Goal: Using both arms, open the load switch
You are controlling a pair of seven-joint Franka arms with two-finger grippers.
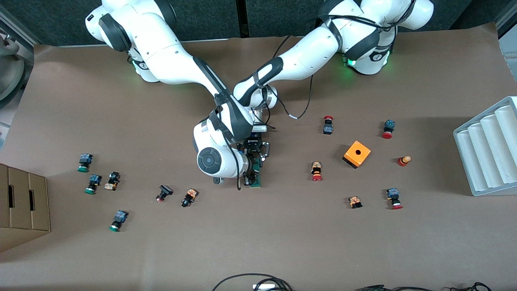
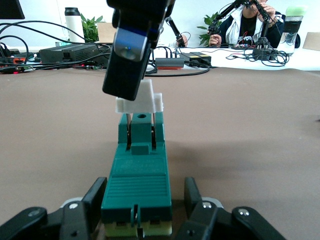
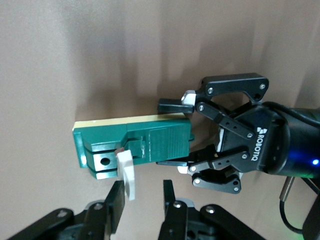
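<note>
The dark-green load switch (image 1: 255,178) lies flat near the table's middle. Its white piece (image 2: 140,102) sits at the end nearer the front camera. My left gripper (image 2: 144,192) is shut on the switch's other end, one finger on each long side; the right wrist view shows this grip (image 3: 172,134) on the green body (image 3: 135,142). My right gripper (image 3: 142,197) is open beside the white piece (image 3: 127,175). One finger (image 3: 114,202) touches that piece and the other stands apart. In the left wrist view a right finger (image 2: 127,60) covers part of the white piece.
An orange cube (image 1: 356,154) and red-capped push buttons (image 1: 317,171) lie toward the left arm's end. Green-capped buttons (image 1: 85,162) and a cardboard box (image 1: 20,202) are at the right arm's end. A white ridged tray (image 1: 488,149) sits at the table edge.
</note>
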